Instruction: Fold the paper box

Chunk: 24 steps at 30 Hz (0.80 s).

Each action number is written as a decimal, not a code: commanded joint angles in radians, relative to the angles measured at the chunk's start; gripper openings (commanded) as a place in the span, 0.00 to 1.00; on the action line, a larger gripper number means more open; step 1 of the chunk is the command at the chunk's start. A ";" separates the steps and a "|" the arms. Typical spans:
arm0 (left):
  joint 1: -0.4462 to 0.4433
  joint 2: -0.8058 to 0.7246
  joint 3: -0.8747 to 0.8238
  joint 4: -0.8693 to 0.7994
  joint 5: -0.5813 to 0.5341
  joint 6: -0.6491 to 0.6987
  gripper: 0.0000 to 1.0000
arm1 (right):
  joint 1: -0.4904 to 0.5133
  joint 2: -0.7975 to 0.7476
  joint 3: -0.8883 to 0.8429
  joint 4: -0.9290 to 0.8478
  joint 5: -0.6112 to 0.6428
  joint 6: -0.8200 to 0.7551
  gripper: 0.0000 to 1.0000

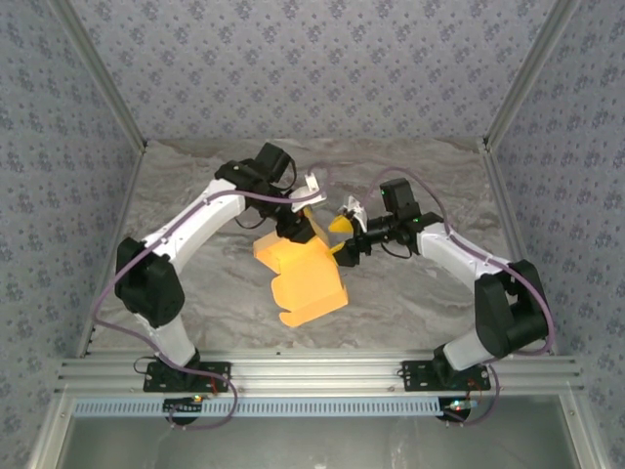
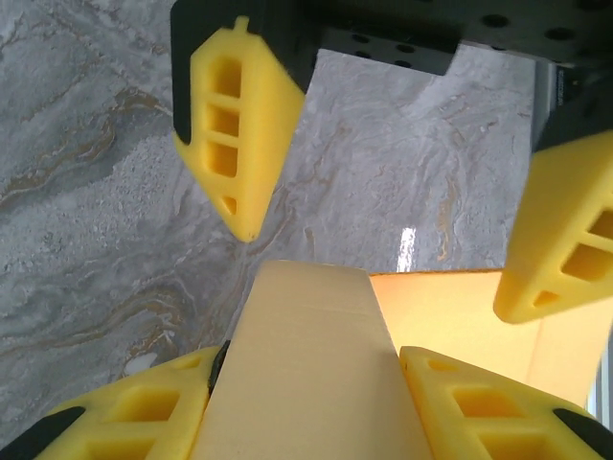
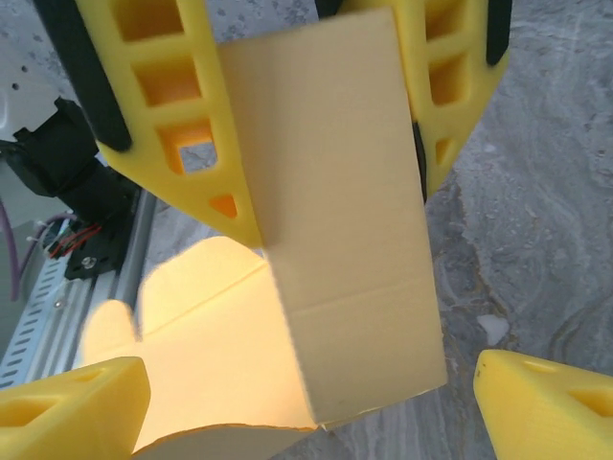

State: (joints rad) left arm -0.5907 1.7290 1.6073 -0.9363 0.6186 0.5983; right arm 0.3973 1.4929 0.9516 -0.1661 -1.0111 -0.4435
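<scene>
Card of the paper box (image 1: 311,283), partly folded, sits at the middle of the marbled worktop (image 1: 420,303) between the two arms. The left hand (image 1: 296,230) pinches one raised panel at the box's far edge. The right hand (image 1: 340,237) is spread wide, its fingers (image 2: 239,125) standing on either side of that panel.

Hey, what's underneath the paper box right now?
Grey marbled table shows all round the paper box, which the left gripper pinches by a flap. The patch directly beneath is covered by the card.
</scene>
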 commanded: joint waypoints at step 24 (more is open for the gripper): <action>-0.010 -0.095 -0.037 -0.024 0.192 0.155 0.29 | 0.072 0.078 0.179 -0.198 0.097 -0.210 0.61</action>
State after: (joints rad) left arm -0.5945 1.6779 1.5604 -0.9318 0.7193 0.7357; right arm 0.4736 1.5475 1.0866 -0.3042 -0.9356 -0.6067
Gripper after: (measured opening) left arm 0.412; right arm 0.624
